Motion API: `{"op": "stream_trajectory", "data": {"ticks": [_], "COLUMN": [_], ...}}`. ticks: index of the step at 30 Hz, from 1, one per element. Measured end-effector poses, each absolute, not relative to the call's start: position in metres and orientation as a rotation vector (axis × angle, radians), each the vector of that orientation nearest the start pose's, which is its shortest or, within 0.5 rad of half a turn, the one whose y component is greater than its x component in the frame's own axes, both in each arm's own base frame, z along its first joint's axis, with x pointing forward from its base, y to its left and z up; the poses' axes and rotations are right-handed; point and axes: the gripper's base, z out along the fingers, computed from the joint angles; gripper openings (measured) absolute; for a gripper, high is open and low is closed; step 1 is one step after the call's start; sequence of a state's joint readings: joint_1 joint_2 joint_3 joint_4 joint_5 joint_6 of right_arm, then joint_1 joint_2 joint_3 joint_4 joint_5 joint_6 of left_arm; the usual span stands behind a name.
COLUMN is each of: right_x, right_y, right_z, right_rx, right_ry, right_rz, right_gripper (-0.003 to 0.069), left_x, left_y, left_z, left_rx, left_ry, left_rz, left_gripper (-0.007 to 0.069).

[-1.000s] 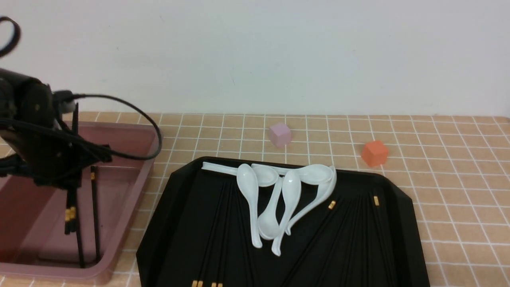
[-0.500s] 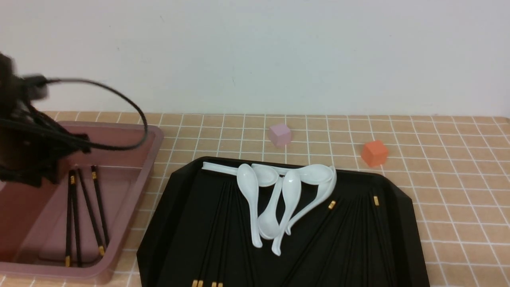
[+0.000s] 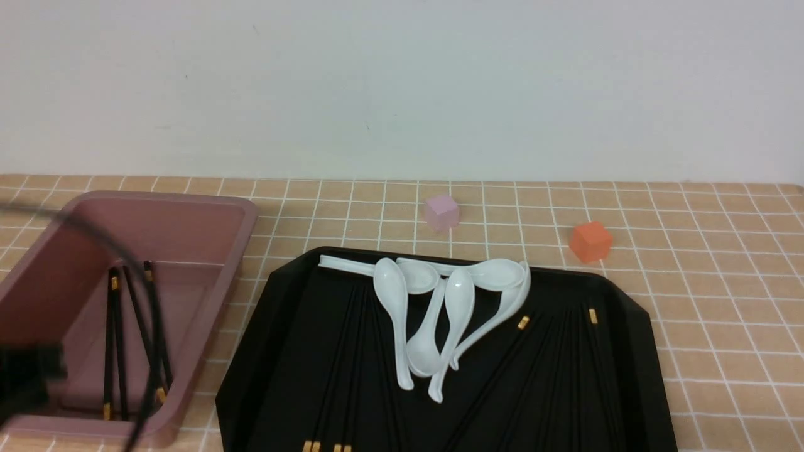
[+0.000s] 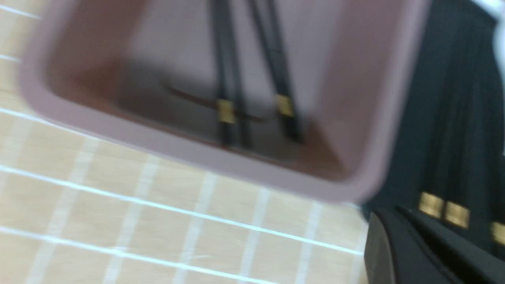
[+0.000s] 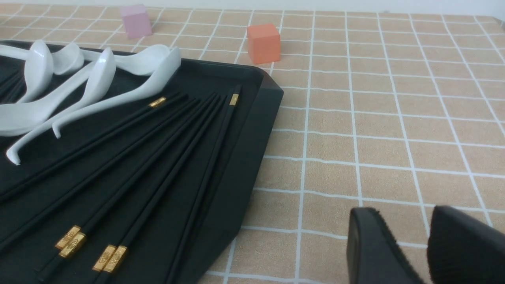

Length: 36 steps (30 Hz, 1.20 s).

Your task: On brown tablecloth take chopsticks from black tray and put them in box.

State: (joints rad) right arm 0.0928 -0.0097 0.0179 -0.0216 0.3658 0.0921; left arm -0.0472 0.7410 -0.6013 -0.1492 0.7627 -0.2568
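- A counter is covered by a brown tablecloth (image 3: pixel 722 282) printed with thin white grid lines; a plain pale wall stands behind it.
- The box (image 3: pixel 164 198), a deep dusty-pink tub, sits on the robot's left side, just beside the black tray (image 3: pixel 264 326).
- About four chopsticks (image 3: pixel 116 339) lie on the floor of the box, running front to back, some with gold bands at the near end.
- More chopsticks, black on black and hard to count, lie fanned across the tray on both sides, with gold bands showing at its near edge and its far right.
- A cluster of white spoons (image 3: pixel 392 301) overlaps along the tray's far middle.
- A small pink cube (image 3: pixel 441 212) and an orange cube (image 3: pixel 590 240) stand on the cloth beyond the tray, apart from each other.
- The left tool (image 4: pixel 388 215) is closed and empty, blurred, above the near left corner of the box.
- The right tool (image 5: pixel 408 215) hangs over bare cloth to the right of the tray, its jaws a narrow gap apart and gripping nothing.
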Motion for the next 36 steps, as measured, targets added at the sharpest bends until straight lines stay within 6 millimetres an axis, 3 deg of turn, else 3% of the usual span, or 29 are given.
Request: {"op": "stream_trajectory", "data": {"ticks": [4,10,14,28,36], "right_x": [0.053,0.053,0.053,0.053,0.053], "right_y": [0.004,0.004,0.004,0.004,0.004], "right_z": [0.175,0.175,0.175,0.175,0.175], "right_rx": [-0.014,-0.014,-0.014,-0.014,-0.015], "right_ry": [1.859,1.859,1.859,1.859,1.859], "right_rz": [0.107,0.107,0.107,0.107,0.106], "right_gripper": [0.0240,0.0240,0.0240,0.0240,0.0240], "left_x": [0.111,0.100,0.100,0.115,0.111], "left_y": [-0.021,-0.026,-0.027,-0.027,-0.023], "left_z": [0.269,0.285,0.288,0.288,0.279], "left_rx": [-0.288,-0.348,-0.378,-0.255,-0.197], "left_ry": [2.261,2.025,1.984,1.964,1.961], "left_rz": [-0.429,-0.608,-0.657,-0.538,-0.446], "left_gripper": [-0.0013,-0.0013,-0.0013,-0.0013,-0.0013]}}
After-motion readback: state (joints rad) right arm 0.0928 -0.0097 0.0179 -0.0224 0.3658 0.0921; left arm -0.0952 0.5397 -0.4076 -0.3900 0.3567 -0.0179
